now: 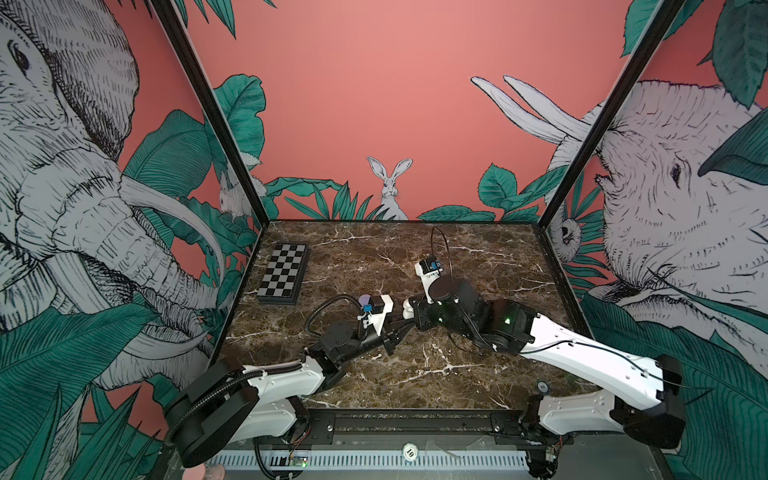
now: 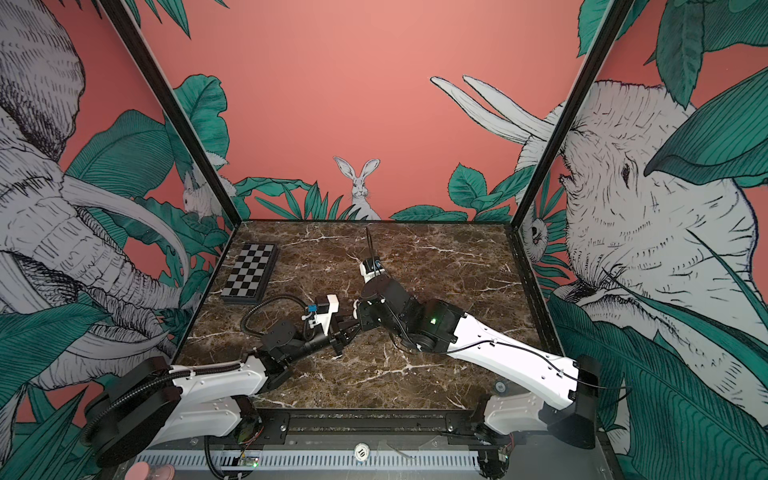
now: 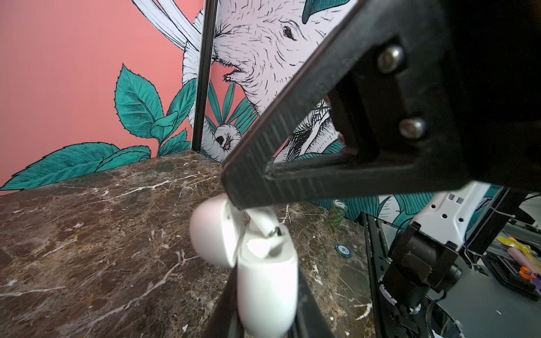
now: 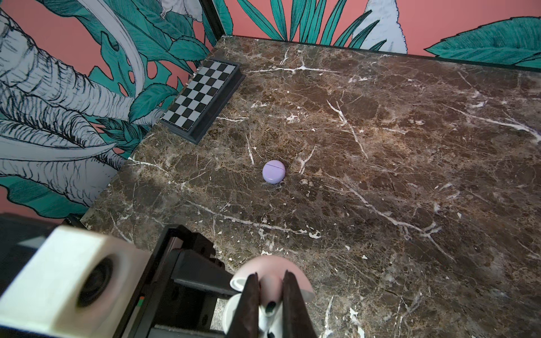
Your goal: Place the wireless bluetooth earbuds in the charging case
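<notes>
White earbud half-hidden in right claw

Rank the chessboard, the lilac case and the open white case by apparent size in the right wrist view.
Largest, unranked: chessboard and open white case look about alike; the case is very near the camera, partly hidden by the right gripper and cut by the picture's edge.
Smallest: lilac case, farther away.

white case, lilac case, checkered board
</notes>
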Tool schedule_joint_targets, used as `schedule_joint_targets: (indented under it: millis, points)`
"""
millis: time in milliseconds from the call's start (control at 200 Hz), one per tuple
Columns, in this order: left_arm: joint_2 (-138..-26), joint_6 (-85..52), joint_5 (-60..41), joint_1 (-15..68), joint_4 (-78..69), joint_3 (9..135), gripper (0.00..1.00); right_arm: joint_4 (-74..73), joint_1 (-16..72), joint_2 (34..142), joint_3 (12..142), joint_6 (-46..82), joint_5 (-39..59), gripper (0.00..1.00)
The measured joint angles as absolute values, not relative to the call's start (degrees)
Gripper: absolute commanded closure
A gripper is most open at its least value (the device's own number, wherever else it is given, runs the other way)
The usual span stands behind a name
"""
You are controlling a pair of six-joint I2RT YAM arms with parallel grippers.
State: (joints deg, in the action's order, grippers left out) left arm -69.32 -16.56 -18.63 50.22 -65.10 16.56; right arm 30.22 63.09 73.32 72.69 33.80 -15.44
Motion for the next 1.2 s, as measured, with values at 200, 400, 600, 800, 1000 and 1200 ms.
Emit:
schedule_joint_targets:
  millis: [200, 400, 600, 800, 1000, 1200]
  points:
    - [-69.32, -16.08, -18.63, 50.22, -65.95, 16.53, 1.00, 29.28, 64.01, 73.10, 72.34, 33.34, -15.94, 1.00]
    - [-69.32, -16.03, -18.57, 50.22, -66.65, 16.45, 1.00, 28.93, 64.95, 73.10, 72.25, 32.73, -17.08, 1.00]
    - [-69.32, -16.03, -18.35, 50.24, -67.35, 16.34, 1.00, 28.73, 65.54, 72.71, 72.14, 32.69, -17.85, 1.00]
    - [-69.19, -16.01, -17.91, 50.24, -67.42, 16.08, 1.00, 27.97, 66.11, 72.36, 71.35, 32.69, -18.70, 1.00]
    - [-68.18, -16.01, -17.23, 50.39, -66.94, 15.90, 1.00, 26.72, 66.76, 72.05, 70.76, 32.69, -19.73, 1.00]
    - [-67.16, -16.01, -16.99, 50.52, -66.59, 15.90, 1.00, 25.89, 67.44, 71.26, 70.37, 32.51, -20.49, 1.00]
